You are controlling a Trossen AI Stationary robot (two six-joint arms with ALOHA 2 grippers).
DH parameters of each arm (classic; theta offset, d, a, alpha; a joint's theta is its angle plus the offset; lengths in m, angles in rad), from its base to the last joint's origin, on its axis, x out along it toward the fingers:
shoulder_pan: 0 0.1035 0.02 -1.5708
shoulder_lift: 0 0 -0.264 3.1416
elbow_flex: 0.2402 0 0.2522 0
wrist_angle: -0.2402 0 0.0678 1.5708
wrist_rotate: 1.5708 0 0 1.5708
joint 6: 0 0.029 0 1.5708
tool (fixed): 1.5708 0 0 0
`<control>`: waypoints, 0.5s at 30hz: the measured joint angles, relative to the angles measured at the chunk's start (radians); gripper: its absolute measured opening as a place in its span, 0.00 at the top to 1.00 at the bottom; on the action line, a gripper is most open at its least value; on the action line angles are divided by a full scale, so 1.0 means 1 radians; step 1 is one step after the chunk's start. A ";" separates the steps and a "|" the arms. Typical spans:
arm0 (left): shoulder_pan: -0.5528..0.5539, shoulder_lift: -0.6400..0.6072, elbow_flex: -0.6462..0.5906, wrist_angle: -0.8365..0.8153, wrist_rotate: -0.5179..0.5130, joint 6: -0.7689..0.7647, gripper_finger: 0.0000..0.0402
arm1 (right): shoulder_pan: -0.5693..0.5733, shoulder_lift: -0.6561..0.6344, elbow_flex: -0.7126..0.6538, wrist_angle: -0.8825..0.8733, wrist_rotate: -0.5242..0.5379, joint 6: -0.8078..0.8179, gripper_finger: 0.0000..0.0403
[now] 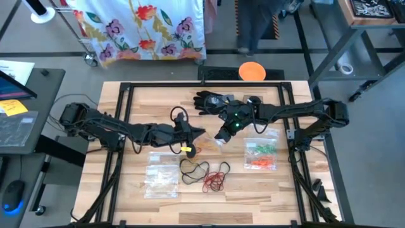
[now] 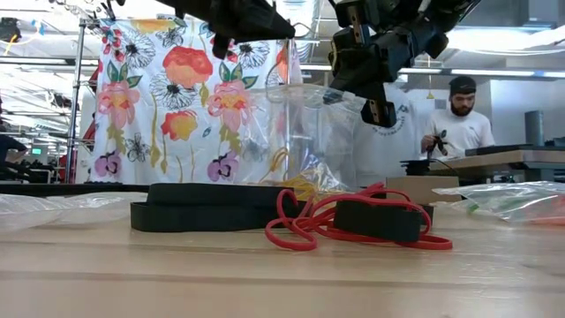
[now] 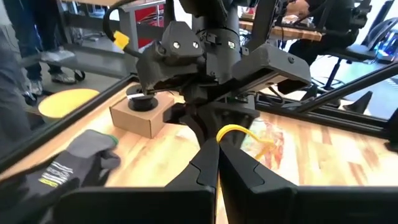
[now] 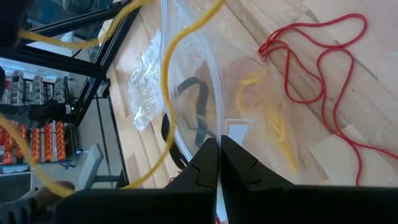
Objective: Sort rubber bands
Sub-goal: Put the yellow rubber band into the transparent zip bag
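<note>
Left gripper (image 3: 216, 163) is pinching a yellow band (image 3: 239, 132) at frame center; right gripper (image 4: 216, 163) is clamping the clear bag (image 4: 193, 81) rim. Keep mouth spread, feed band deep before release.

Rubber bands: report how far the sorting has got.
Done: green and orange bands sit in a clear bag on the right. In hand: the left gripper is shut on a yellow band, and the right gripper is shut on the rim of another clear bag holding yellow bands. Left: red bands and black bands lie loose on the table.
</note>
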 joint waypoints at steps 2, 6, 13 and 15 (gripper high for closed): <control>-0.003 0.000 0.000 -0.002 0.000 -0.012 1.00 | 0.000 0.000 0.000 0.000 0.000 0.000 0.98; -0.017 0.000 0.000 0.013 0.000 -0.019 1.00 | 0.000 0.000 0.000 0.000 0.000 0.000 0.98; -0.059 0.000 0.000 0.101 0.001 0.043 1.00 | 0.000 0.000 0.000 0.000 0.000 0.000 0.98; -0.059 0.000 0.000 0.096 0.000 0.041 1.00 | 0.000 0.000 0.000 0.000 0.000 0.000 0.98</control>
